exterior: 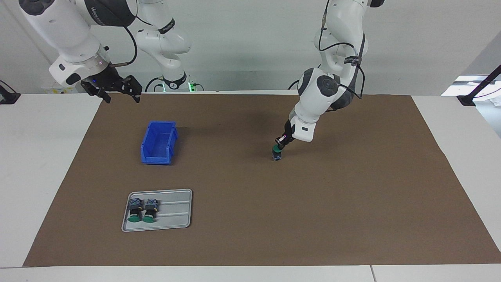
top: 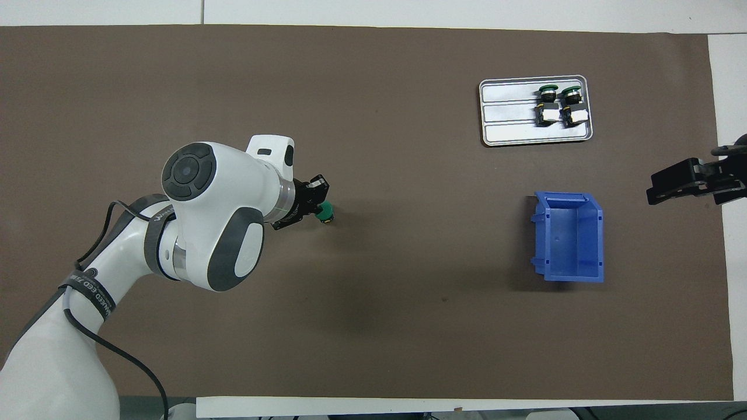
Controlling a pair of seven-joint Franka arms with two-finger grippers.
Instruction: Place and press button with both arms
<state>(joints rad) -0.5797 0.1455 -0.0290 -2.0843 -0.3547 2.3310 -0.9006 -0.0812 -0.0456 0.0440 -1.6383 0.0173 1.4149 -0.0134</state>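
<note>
A button [exterior: 277, 153] stands upright on the brown mat [exterior: 313, 203], blue-grey block down and green cap up, toward the left arm's end of the table. My left gripper [exterior: 280, 143] is shut, its tips resting on the green cap from above and nothing held between them. From overhead, the button [top: 325, 212] shows just past the left gripper [top: 315, 201]. My right gripper [exterior: 122, 98] hangs open and empty, raised over the mat's edge at the right arm's end, also seen in the overhead view [top: 652, 189].
A blue bin [exterior: 156, 158] sits open on the mat toward the right arm's end. Farther from the robots lies a grey tray [exterior: 176, 211] with two more green-capped buttons [exterior: 136, 209] lying side by side.
</note>
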